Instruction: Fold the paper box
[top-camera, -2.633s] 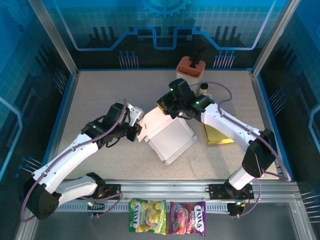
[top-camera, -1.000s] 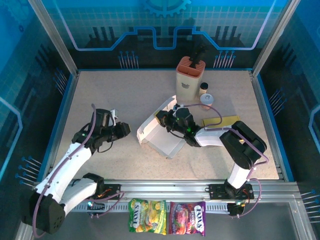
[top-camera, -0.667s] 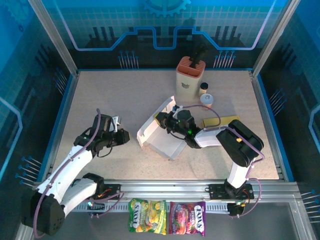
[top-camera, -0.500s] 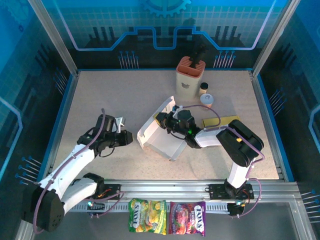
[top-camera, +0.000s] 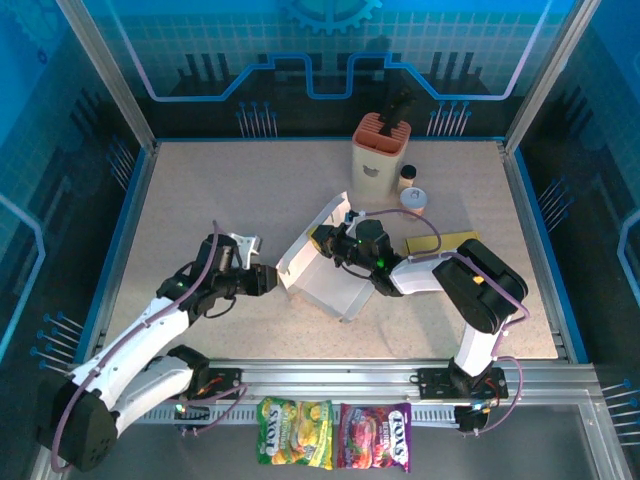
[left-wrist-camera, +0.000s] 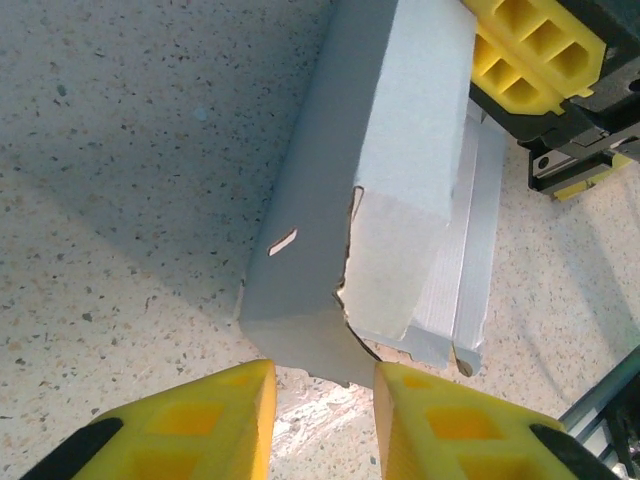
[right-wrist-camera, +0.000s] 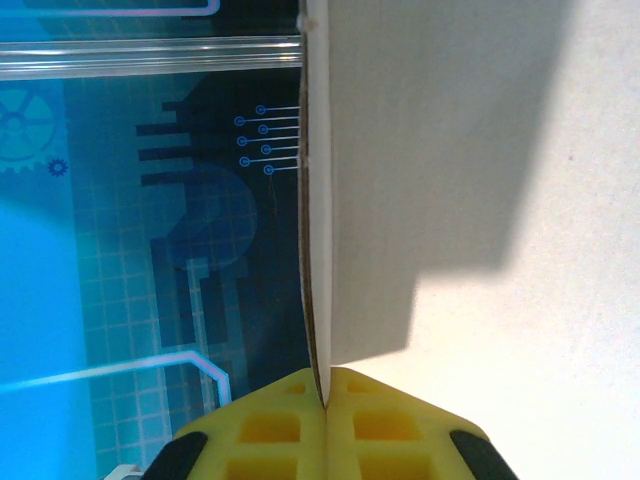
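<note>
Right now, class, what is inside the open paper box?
The right gripper reaches into the paper box, shut on its raised wall. Bare white floor shows nearer the camera; the part beneath the gripper and arm is covered.

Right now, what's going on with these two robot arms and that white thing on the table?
Two arms are folding a white paper box in the middle of the table. The right arm has its jaws shut on the edge of a raised panel. The left arm has its jaws open right at the box's left corner, not gripping it. The box is only partly formed.
</note>
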